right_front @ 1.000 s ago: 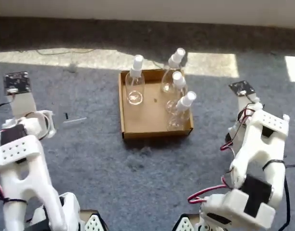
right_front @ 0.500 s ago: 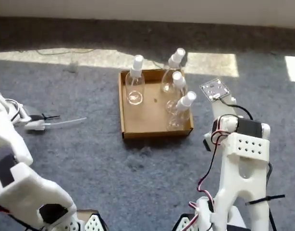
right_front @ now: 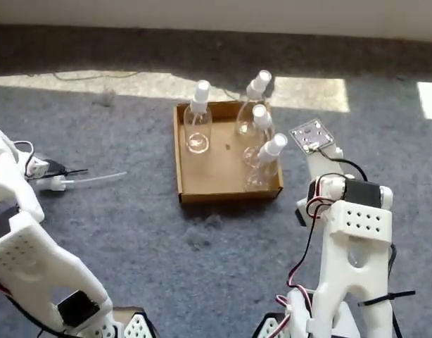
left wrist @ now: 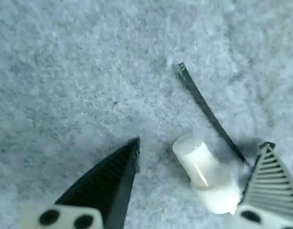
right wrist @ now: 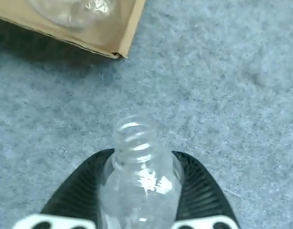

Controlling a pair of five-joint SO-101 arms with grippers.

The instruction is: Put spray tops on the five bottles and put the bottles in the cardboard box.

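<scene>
My left gripper [left wrist: 200, 145] is spread around the white spray top [left wrist: 204, 174] at the high view's left edge; my right gripper [right wrist: 142, 157] pinches the uncapped clear plastic bottle [right wrist: 137, 183].

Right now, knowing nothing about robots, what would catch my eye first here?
The brown cardboard box mid-carpet, with four clear plastic bottles wearing white spray tops inside. Next, the right gripper hugs a fifth clear bottle, uncapped, near the box, while the left gripper straddles a loose white spray top lying on the grey carpet.

no legible text, no readable label, brand, number or sign on the cardboard box [right_front: 178, 155] or the bottles [right_front: 198, 127]
</scene>
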